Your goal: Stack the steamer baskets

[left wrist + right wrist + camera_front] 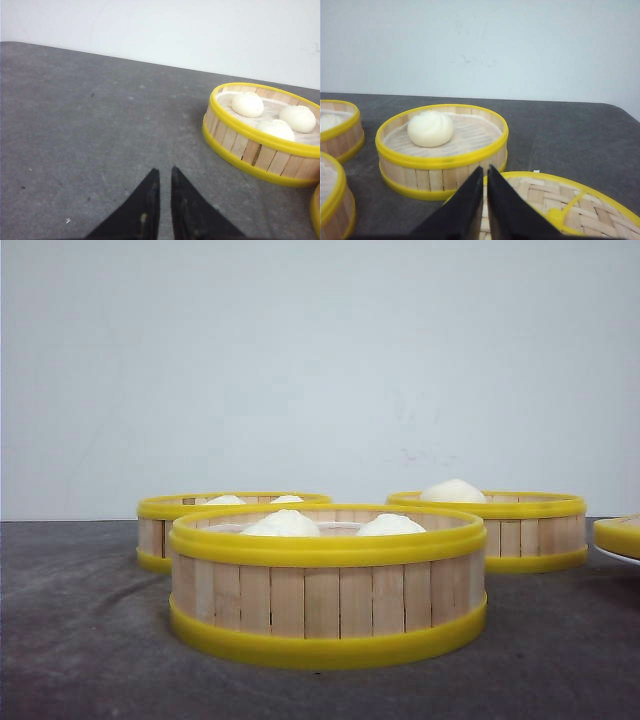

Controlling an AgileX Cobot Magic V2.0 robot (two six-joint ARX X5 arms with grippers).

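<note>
Nothing is stacked yet: all three baskets stand singly on the table (80, 640). The left basket (160, 525), holding buns, sits at the rear; the middle basket (328, 585) stands nearest the camera, partly hiding it; the right basket (520, 530), with one bun, sits at the rear, well apart. The left gripper (164, 182) hovers clenched and empty beside the left basket. The right gripper (486, 180), also clenched and empty, hangs over the lid (580, 200). Every stacking step remains.

Bright, even, diffuse light; soft faint shadows; slightly grainy, mildly soft focus.
</note>
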